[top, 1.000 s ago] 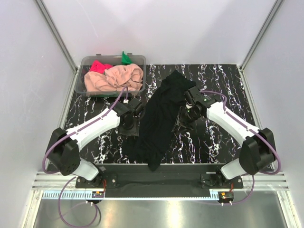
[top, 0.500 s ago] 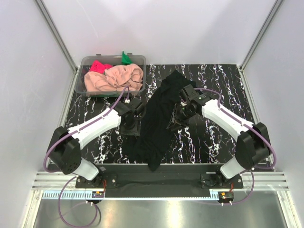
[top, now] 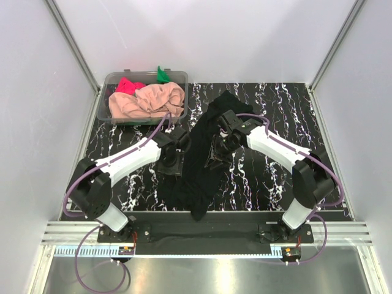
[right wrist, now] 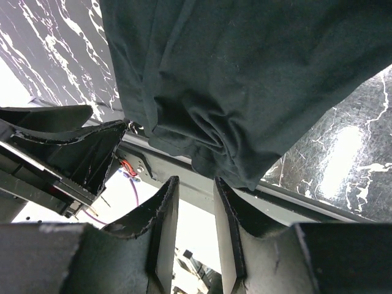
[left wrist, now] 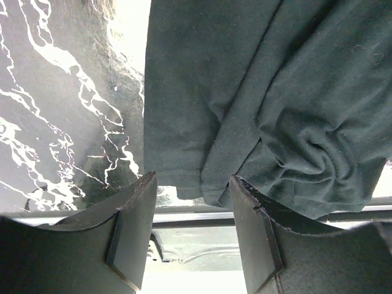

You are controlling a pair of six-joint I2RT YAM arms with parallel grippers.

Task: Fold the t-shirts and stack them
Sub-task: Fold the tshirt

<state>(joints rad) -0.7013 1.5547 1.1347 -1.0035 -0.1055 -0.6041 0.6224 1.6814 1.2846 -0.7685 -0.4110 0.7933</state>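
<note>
A large black t-shirt (top: 199,177) lies in a long rumpled strip across the marble table, from the back centre to the near edge. My left gripper (top: 170,163) hangs open just left of the strip. In the left wrist view the black t-shirt (left wrist: 245,92) has its hem just past the left gripper (left wrist: 193,184), with nothing between the fingers. My right gripper (top: 214,158) hovers over the strip's right side. In the right wrist view, the right gripper (right wrist: 193,193) stands narrowly open and empty above the bunched black t-shirt (right wrist: 245,73).
A clear plastic tub (top: 147,75) at the back left holds a peach-pink t-shirt (top: 150,101), a bright pink-red one (top: 127,86) and a green one (top: 162,75). The black shirt's lower end droops over the table's near edge (top: 245,211). White walls enclose the table.
My right arm has swung left, from beside the black t-shirt to over it. The left gripper has edged slightly toward the cloth. The shirt has not moved.
</note>
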